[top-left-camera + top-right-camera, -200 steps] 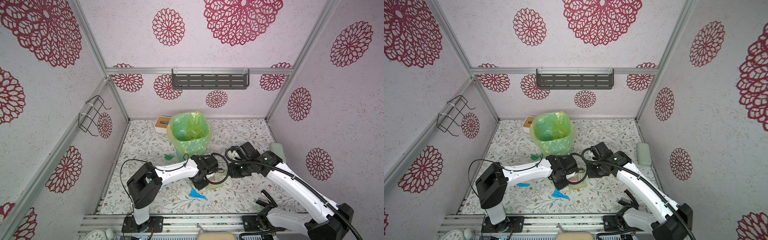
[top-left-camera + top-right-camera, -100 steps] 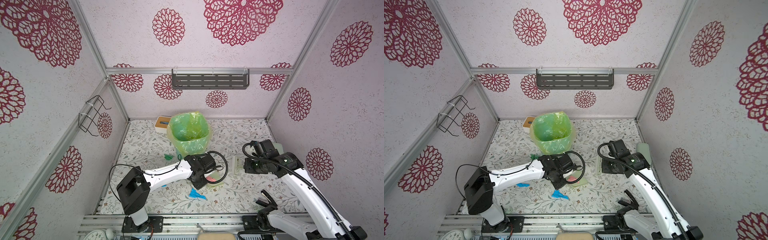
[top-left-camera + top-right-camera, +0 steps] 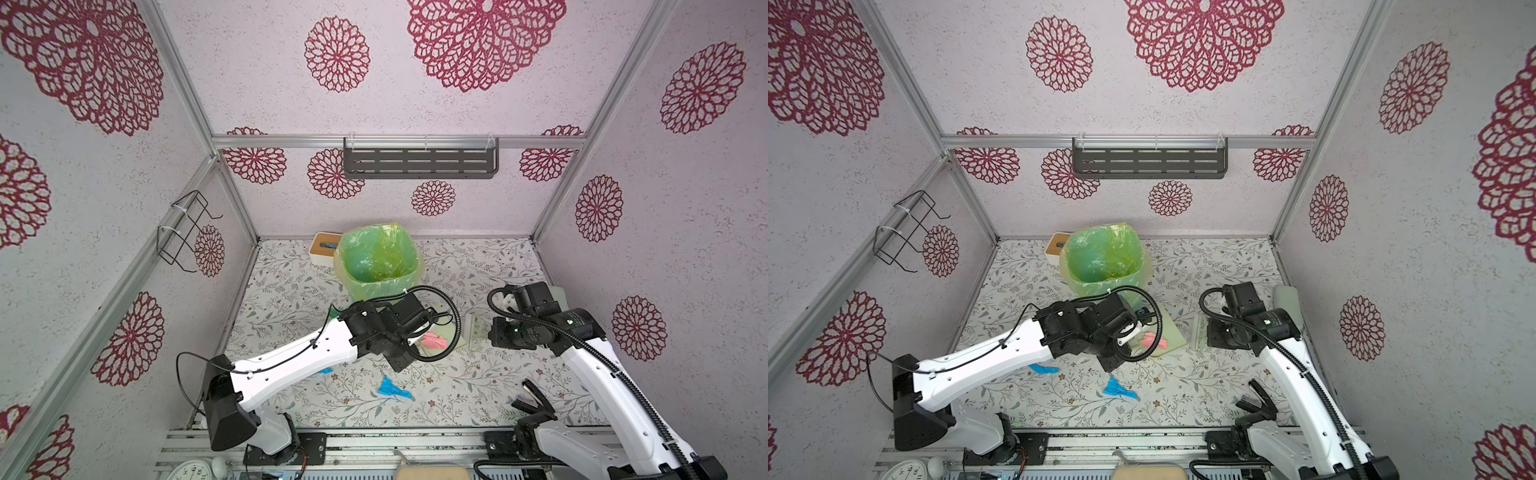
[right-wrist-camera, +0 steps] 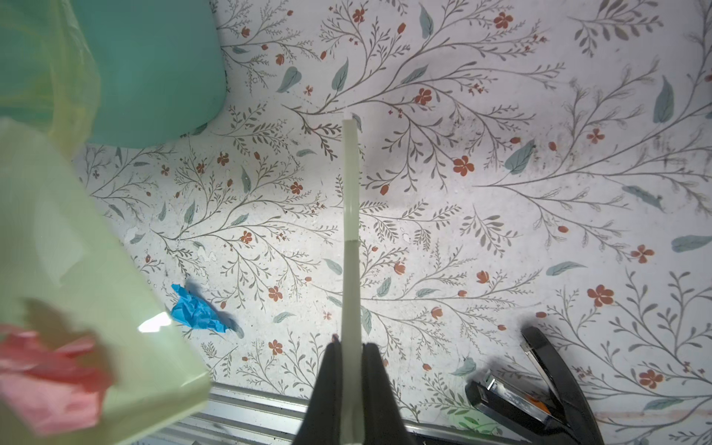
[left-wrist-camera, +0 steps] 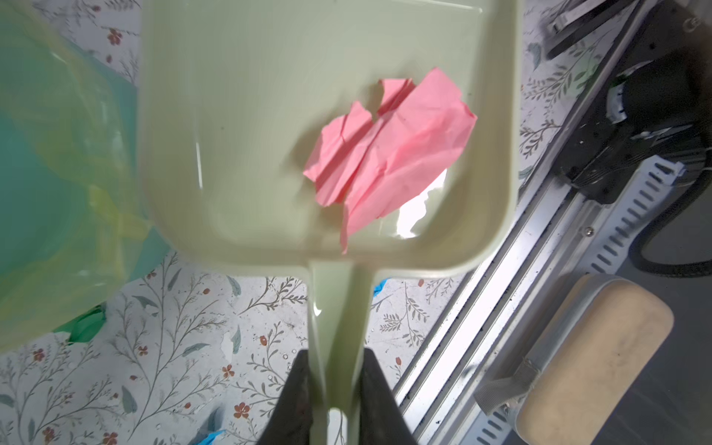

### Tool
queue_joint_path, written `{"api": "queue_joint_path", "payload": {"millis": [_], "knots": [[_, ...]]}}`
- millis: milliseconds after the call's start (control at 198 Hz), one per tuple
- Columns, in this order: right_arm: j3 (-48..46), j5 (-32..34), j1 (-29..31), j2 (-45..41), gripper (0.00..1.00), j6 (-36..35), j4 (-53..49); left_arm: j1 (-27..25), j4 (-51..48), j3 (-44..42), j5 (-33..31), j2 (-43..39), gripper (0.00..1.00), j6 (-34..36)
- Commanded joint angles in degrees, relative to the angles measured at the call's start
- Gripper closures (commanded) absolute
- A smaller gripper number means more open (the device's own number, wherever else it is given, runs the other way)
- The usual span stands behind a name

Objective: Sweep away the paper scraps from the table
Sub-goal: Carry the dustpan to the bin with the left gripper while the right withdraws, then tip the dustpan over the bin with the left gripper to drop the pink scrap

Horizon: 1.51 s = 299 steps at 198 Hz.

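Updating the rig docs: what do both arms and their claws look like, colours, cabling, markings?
The left arm and right arm match: glossy white link shells, black joint housings, black bases. A ribbed black hose loops at each wrist; a thin black wire trails the left one. The left claw and right claw: matte black tapered fingers. No readable logos.
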Motion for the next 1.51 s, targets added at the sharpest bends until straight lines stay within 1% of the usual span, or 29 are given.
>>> {"api": "queue_joint_path", "payload": {"millis": [0, 191, 297, 423, 564, 680, 857, 1068, 1184, 1280, 1502], "knots": [[-0.09, -2.60, -0.96, -1.15, 1.00, -1.47, 1.99, -0.55, -4.82, 3.43, -2.44, -2.19, 0.90, -1.65], [-0.37, -4.02, -1.90, -0.91, 1.00, -2.05, 2.75, -0.58, -9.00, 8.60, -5.40, -4.71, 0.90, -2.26], [-0.28, -4.55, -2.36, -0.86, 1.00, -2.34, 2.93, 1.19, -11.56, 11.12, -6.69, -5.78, 0.90, -2.49], [-0.24, -5.10, -2.80, -0.86, 1.00, -2.61, 3.10, 5.60, -13.16, 12.39, -6.30, -7.82, 0.90, -2.26], [-0.63, -5.86, -3.19, -0.68, 1.00, -2.72, 3.67, 11.06, -14.96, 14.71, -8.04, -9.27, 0.90, -0.77], [-0.72, -6.28, -3.44, -0.53, 1.00, -2.85, 4.07, 15.35, -15.33, 16.71, -8.94, -10.05, 0.90, 0.36], [-0.55, -6.94, -3.76, -0.11, 1.00, -3.24, 4.20, 22.50, -14.85, 17.59, -8.39, -10.79, 0.89, 2.28], [-0.41, -7.12, -4.14, -0.10, 1.00, -3.77, 3.96, 29.03, -14.87, 19.23, -6.82, -8.69, 0.89, 4.86], [-0.94, -7.34, -4.34, -0.51, 1.00, -3.80, 4.07, 31.52, -15.42, 20.62, -7.78, -6.44, 0.89, 6.44], [-1.59, -7.64, -4.51, -0.65, 1.00, -3.84, 4.16, 32.49, -15.75, 22.02, -8.83, -4.32, 0.89, 7.71], [-1.52, -7.97, -4.93, -0.40, 1.00, -4.21, 3.98, 33.09, -16.22, 25.43, -13.76, 0.96, 0.89, 9.72]]}}
